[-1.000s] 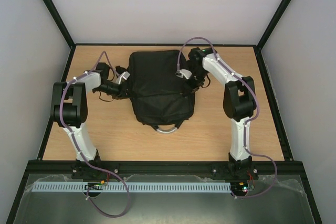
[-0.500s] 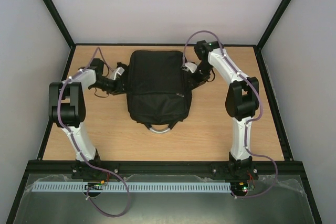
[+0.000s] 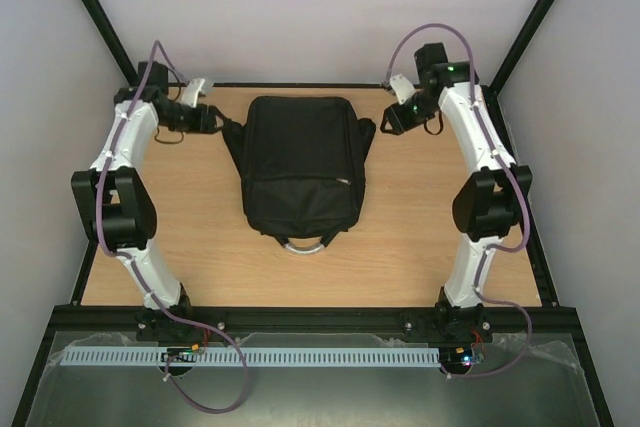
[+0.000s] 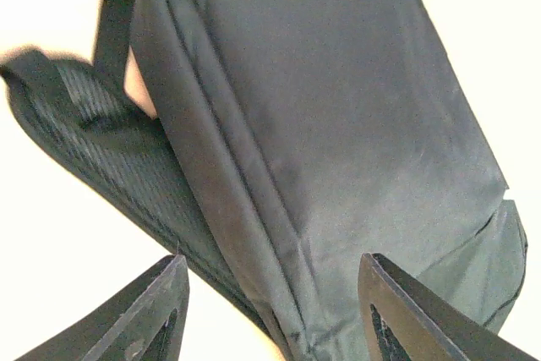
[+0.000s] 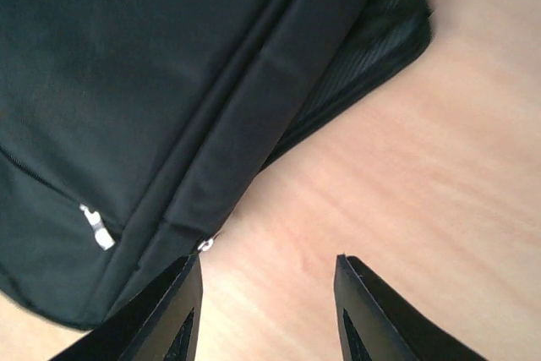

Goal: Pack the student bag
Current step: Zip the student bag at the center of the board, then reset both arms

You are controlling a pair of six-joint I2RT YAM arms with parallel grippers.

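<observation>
bag (image 3: pixel 300 162) flat on table (image 3: pixel 430 232) | straps (image 4: pixel 93 158) mostly tucked under | left tool (image 4: pixel 272 264), right tool (image 5: pixel 269 261) both released, empty

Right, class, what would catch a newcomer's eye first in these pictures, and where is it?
The big black backpack lies flat in the middle of the wooden table, its pale loop handle pointing toward the near edge. Next come the left gripper and right gripper, flanking its far end, both open and empty.
</observation>
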